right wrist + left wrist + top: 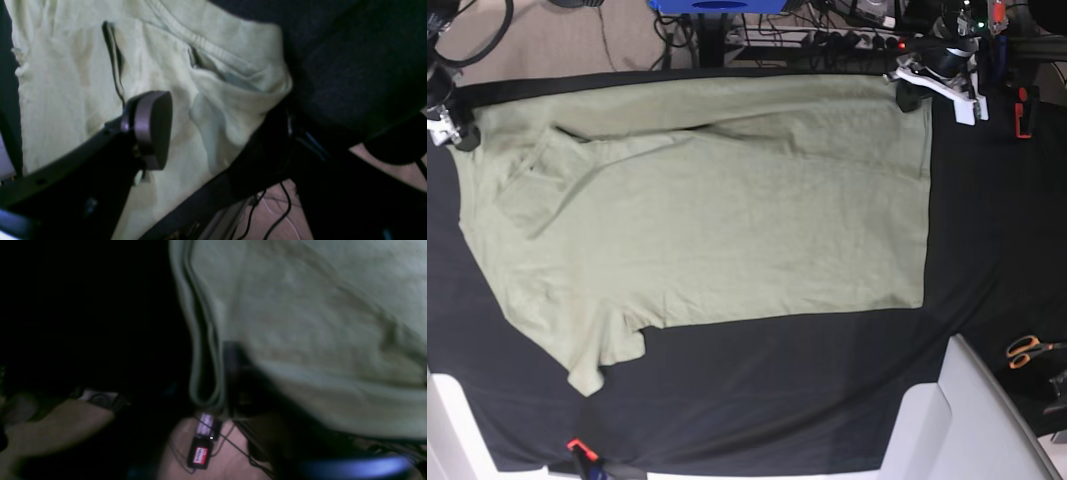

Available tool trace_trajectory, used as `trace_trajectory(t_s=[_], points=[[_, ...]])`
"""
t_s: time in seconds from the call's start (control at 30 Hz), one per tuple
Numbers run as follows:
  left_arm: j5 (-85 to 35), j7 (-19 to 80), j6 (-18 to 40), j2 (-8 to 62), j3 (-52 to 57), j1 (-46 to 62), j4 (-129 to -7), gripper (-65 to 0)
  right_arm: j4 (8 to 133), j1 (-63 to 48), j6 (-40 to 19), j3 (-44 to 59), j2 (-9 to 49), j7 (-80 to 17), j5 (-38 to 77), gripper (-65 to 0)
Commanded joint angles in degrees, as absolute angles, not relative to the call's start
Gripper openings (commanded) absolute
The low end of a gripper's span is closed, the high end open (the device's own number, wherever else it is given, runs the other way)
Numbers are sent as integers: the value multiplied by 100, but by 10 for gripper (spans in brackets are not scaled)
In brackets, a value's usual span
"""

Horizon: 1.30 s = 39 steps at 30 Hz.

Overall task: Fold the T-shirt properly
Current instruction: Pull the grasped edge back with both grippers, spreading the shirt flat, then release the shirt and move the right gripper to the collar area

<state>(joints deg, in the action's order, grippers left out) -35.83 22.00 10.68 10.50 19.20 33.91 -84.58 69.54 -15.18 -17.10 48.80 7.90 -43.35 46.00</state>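
Note:
The pale green T-shirt (717, 200) lies flat on the black cloth (777, 390), neckline toward the left and hem toward the right. My left gripper (909, 95) is at the shirt's far right corner. In the left wrist view one blurred dark finger lies over the T-shirt (300, 323), and the second finger is hidden. My right gripper (462, 135) sits at the far left corner by the shoulder. It (213, 140) stands open in the right wrist view, one finger pad (151, 128) above the T-shirt (66, 83) and the shoulder fold lying between the jaws.
Orange-handled scissors (1027, 350) lie at the right edge. A white bin (957, 420) stands at the near right corner. Cables and a power strip (827, 40) run along the far edge behind the table. A red clip (577, 447) holds the cloth's near edge.

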Motion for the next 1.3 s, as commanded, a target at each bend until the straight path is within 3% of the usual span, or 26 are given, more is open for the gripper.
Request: trace_trajectory(t_s=[0.0,0.1,0.2,0.3,0.47,0.53,0.6,0.83,1.27], points=[[-3618,2105,1112,1103,1974,3442,-8532,-344,7125,-1543,-1710,4919,831,-4321,4602,-246],[-3618,2105,1112,1103,2176,3442,-8532,-168,7407,-1578,-1701,4919,787,-4321,4593,-246],[-3618,2105,1112,1103,2404,3442,-8532,-71,7635,-1622,-1516,4919,787,-4312,4593,-246],[-3618,2105,1112,1103,2941,3407,-8523,-43,7960,-1815,-1182,4919,787,-4031,4593,-243],[-3626,2114,1138,1103,4180,3240,-8462,-51,8945,-2193,-1191,4804,787,-3943,4593,-245],[-3644,2132,1147,1103,4505,3213,-8505,-74,9297,-2264,-1446,4444,813,-4330,4593,-245],[-3662,2132,1147,1103,4611,3204,-8576,-140,9596,-2281,-1842,4101,804,-4708,4593,-246],[-3644,2141,1349,989,4541,3213,-8769,-645,9798,-2158,-2220,3380,374,-5771,4620,-246],[-3626,2141,1516,910,4541,3231,-8752,-650,9780,-2290,-2176,3415,-119,-6273,4593,-246]])
